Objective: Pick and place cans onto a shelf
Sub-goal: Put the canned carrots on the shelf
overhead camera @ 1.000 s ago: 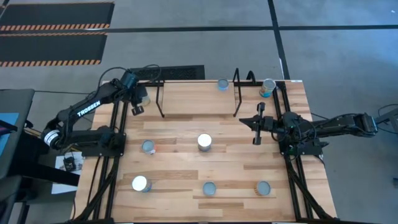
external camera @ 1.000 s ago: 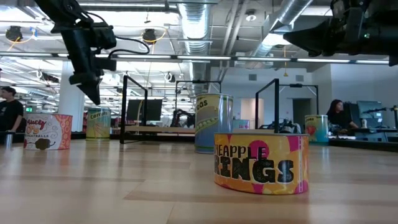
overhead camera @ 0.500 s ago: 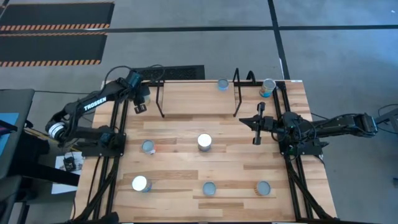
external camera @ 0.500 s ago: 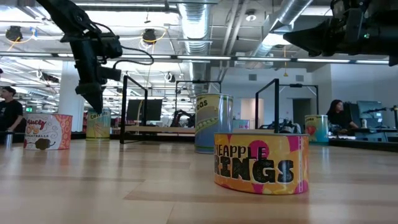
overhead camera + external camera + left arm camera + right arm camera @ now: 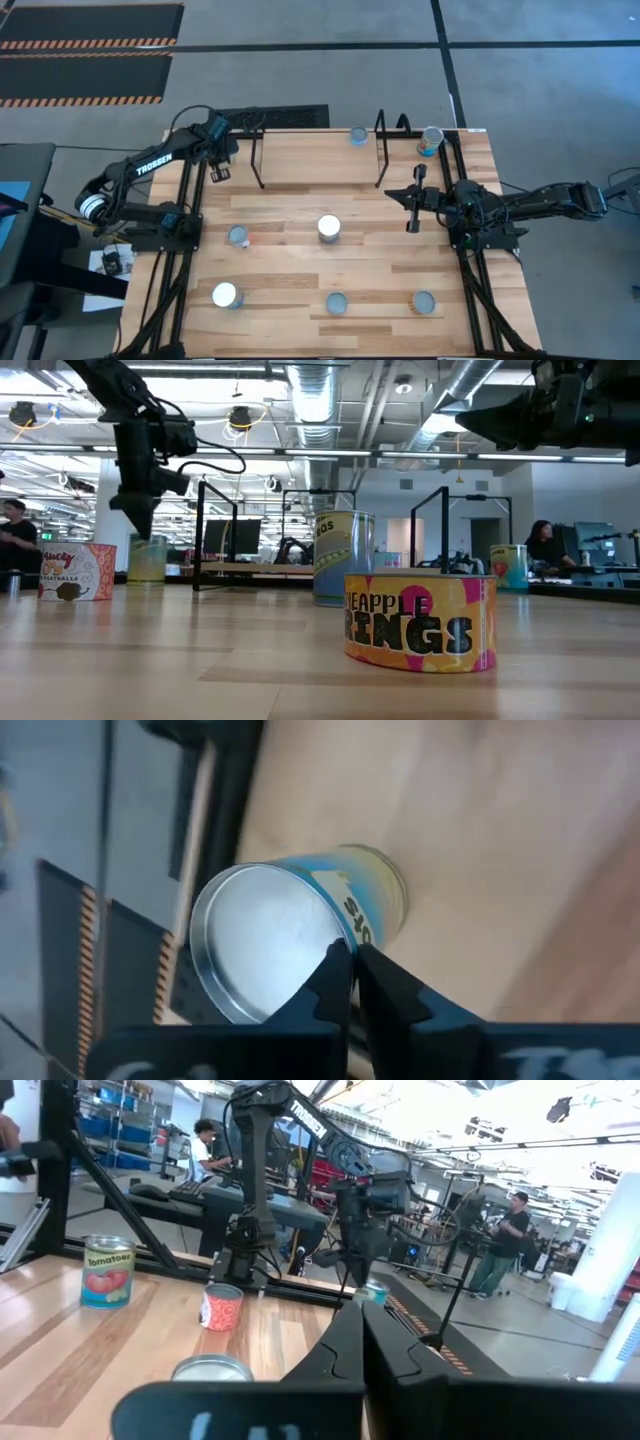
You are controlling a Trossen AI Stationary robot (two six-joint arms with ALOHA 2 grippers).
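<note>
reaching for the corner can with the left hand (image 5: 219,172)

the left hand hovers just above a yellow-and-blue can (image 5: 300,935) at the table's (image 5: 300,250) far left corner, beside the shelf (image 5: 320,150), its fingers pressed together and empty. the right hand (image 5: 412,205), also clenched, waits over the right side. next it likely must spread its fingers and drop around the can.

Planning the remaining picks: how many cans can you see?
8 cans: one on the shelf, one beside its right end, five on the open tabletop, one under the left gripper.
</note>
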